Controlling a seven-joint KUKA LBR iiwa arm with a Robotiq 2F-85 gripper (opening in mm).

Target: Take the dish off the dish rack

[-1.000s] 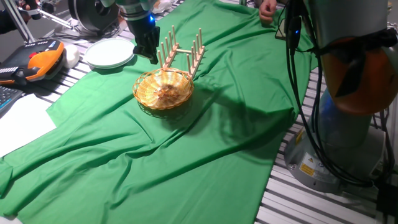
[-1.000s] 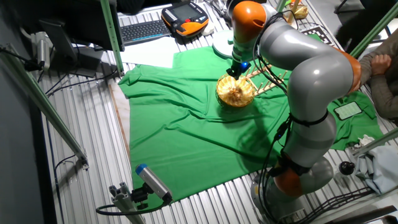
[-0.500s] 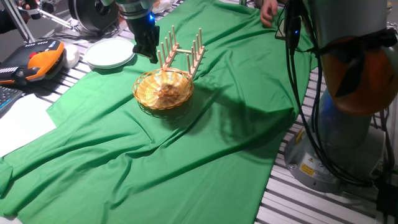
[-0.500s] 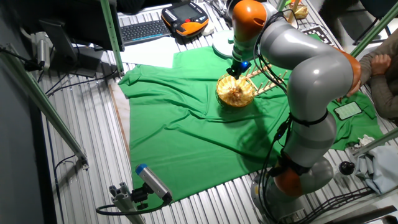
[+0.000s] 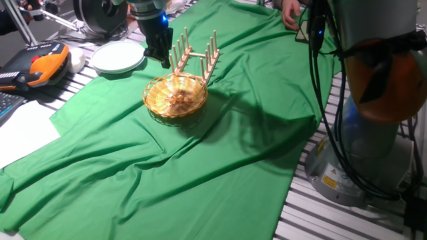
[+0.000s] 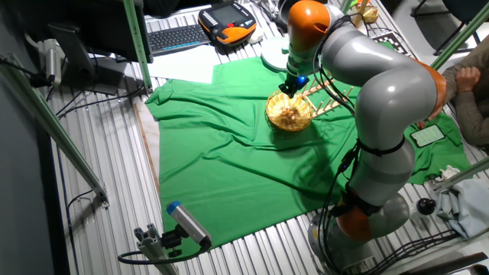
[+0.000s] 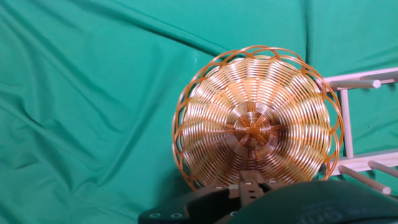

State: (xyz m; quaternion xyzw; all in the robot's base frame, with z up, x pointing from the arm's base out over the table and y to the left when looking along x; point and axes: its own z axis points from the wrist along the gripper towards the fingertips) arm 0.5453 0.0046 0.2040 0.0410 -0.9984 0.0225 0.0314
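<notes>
The dish (image 5: 175, 97) is a round golden woven wicker bowl. It sits upright on the green cloth, touching the near end of the dish rack (image 5: 198, 55), a small light-wood rack with upright pegs. My gripper (image 5: 162, 61) hangs just left of the rack, high over the dish, with nothing in it; its fingers are closed. The other fixed view shows the dish (image 6: 289, 113), the rack (image 6: 330, 100) and the gripper (image 6: 291, 86). The hand view looks down into the dish (image 7: 255, 118), with a rack rail (image 7: 346, 124) at the right; the closed fingers show at the bottom edge there.
Stacked white plates (image 5: 117, 57) lie left of the rack at the cloth's edge. An orange teach pendant (image 5: 43, 65) and white paper lie further left. The arm's base (image 5: 373, 107) and cables stand at the right. A person's hand (image 5: 288, 10) rests at the far edge.
</notes>
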